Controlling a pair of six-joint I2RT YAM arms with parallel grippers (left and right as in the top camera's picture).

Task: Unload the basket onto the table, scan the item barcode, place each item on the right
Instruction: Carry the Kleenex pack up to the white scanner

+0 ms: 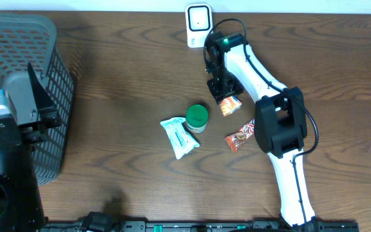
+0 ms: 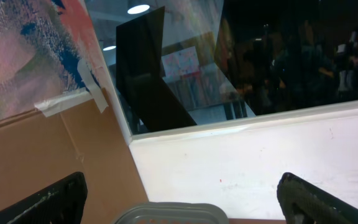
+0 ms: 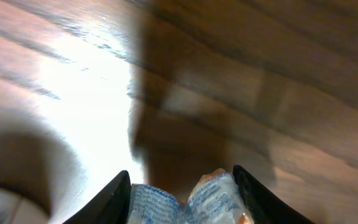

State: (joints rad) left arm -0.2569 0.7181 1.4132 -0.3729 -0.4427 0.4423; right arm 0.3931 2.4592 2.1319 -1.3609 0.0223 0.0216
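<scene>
We see even, fairly bright room light from overhead. The dark brown wood-grain table carries only soft, faint shadows just right of the grey plastic mesh basket, and everything there looks sharp. From the left wrist, above the basket's rim, a round ceiling lamp glows in the dark glass pane, and the lower edge goes dim and soft. From the right wrist, white glare washes out the wood grain, a dark soft-edged shadow runs beside it, and the blue and white crinkled packet is blurred.
</scene>
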